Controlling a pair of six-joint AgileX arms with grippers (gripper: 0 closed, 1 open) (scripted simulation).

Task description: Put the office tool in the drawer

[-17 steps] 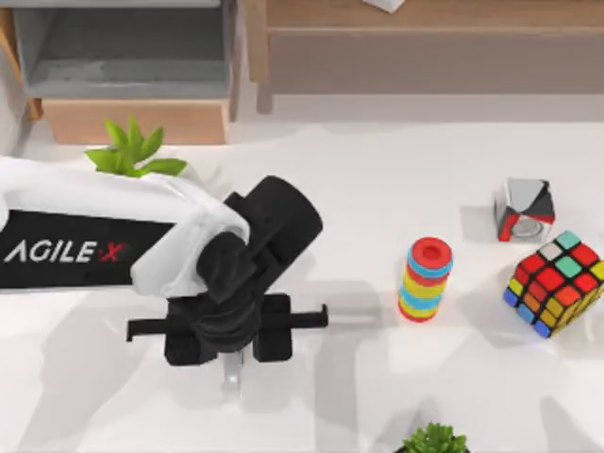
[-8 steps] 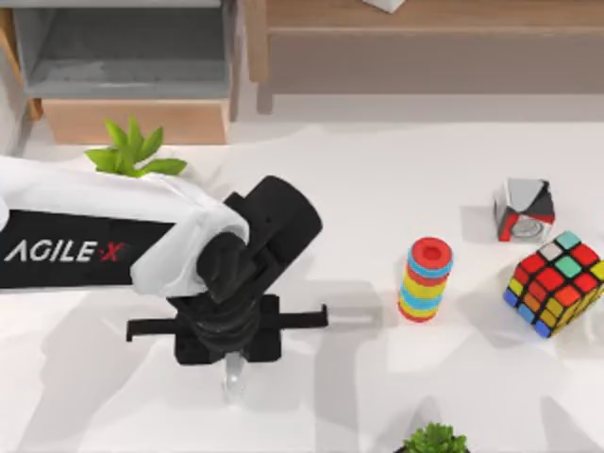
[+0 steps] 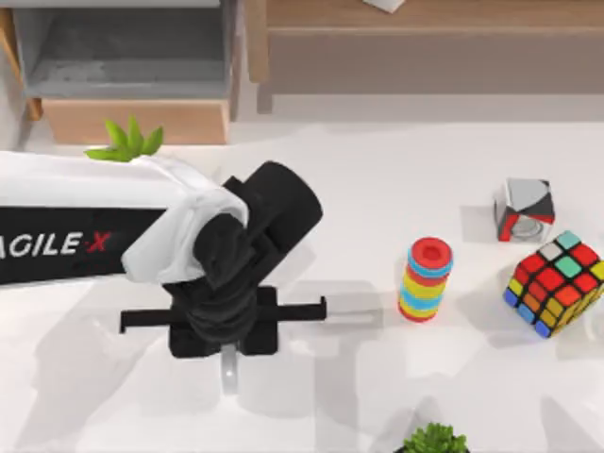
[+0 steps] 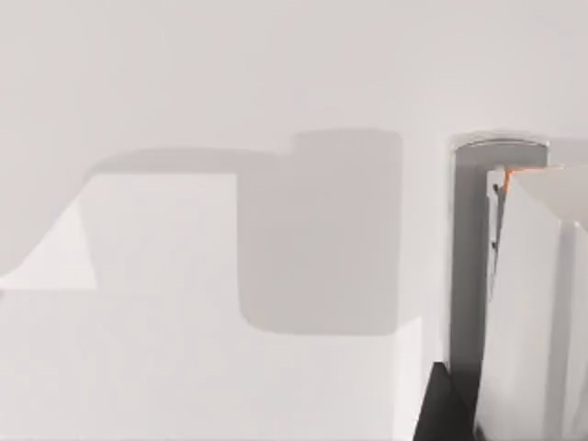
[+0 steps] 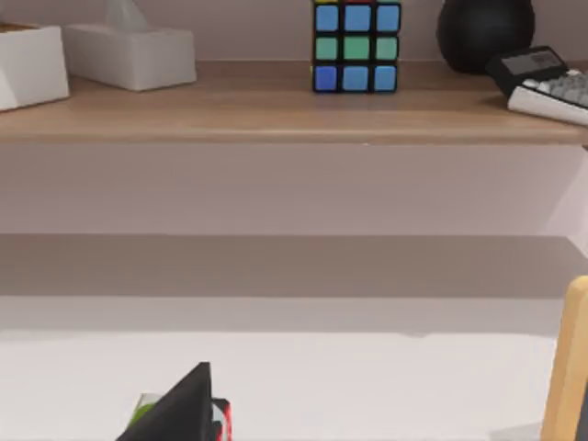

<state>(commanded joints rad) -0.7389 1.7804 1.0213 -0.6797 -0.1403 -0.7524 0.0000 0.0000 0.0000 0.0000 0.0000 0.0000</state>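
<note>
Office tool (image 3: 229, 376), a slim, nearly clear glassy bar, poked one rounded end out from under the left arm's black two-finger gripper (image 3: 225, 328), towards the near edge of the white table (image 3: 377, 189). In the left wrist view the bar (image 4: 469, 257) ran as a grey strip close above the tabletop, right beside the gripper's black edge.

Back at the table's far left, the grey-lined drawer with its light tan wood front panel (image 3: 132, 121) stood pulled open, its grey floor bare to the eye. It sat well apart from the bar, with a small green leafy plant (image 3: 127, 142) between them. The long brown wooden shelf (image 3: 425, 38) ran along the far side. In the right wrist view it carried a white tissue box (image 5: 129, 55), a colourful puzzle cube (image 5: 356, 46), a black ball (image 5: 485, 32) and a calculator (image 5: 551, 83).

The left gripper hung low over the table, left of the coloured ring stack (image 3: 427, 279). Whether it was clamped on the bar or spread around it, I could not tell.
</note>
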